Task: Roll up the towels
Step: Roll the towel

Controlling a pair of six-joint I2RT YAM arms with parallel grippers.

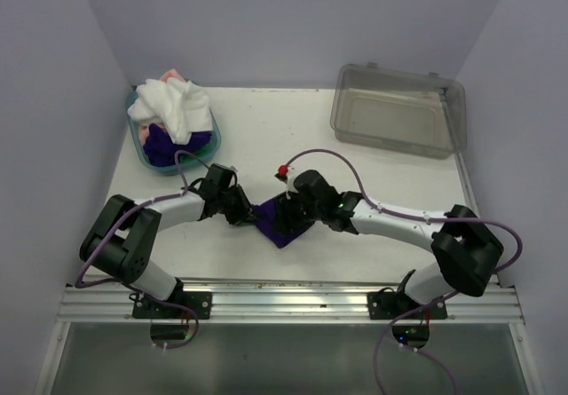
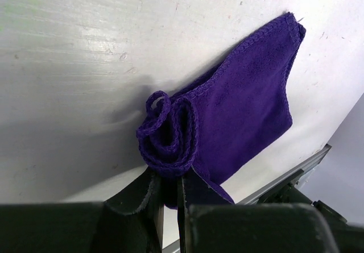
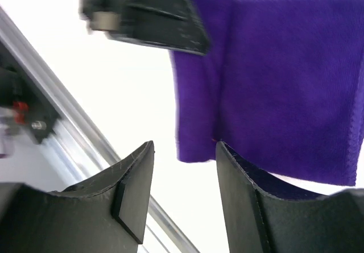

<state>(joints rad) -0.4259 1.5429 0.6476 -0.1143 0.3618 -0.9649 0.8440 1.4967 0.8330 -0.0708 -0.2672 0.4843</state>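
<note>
1. Left claw [image 2: 169,179] is clamped on the curled end of the purple towel [image 2: 244,105], seen at the bottom centre of the left wrist view. A few loose turns of hem show just above the fingertips.
2. Right claw [image 3: 185,150] stands with its jaws apart and nothing between them. It hangs over the towel's lower edge, with bare table [image 3: 114,111] in the gap.
3. In the top view this towel lies on the table at lower centre, between the two claws. Both arms cover part of it.
4. Progress, as I judge it: early.
   - Only one end of the purple towel is rolled, and most of it lies flat.
   - No finished roll shows anywhere.
   - A white towel [image 1: 173,106], a pink towel [image 1: 175,76] and a second purple towel [image 1: 160,146] sit heaped in the basket [image 1: 135,127] at upper left, unrolled.
   - The bin [image 1: 399,111] at upper right appears to hold nothing.
5. Direction, in the left wrist view:
   - The towel's long axis runs diagonally from the curled end at bottom centre to a free corner at upper right.
   - The spiral faces left, so the roll lies across that axis.
   - Rolling would travel toward the upper right corner.
</note>
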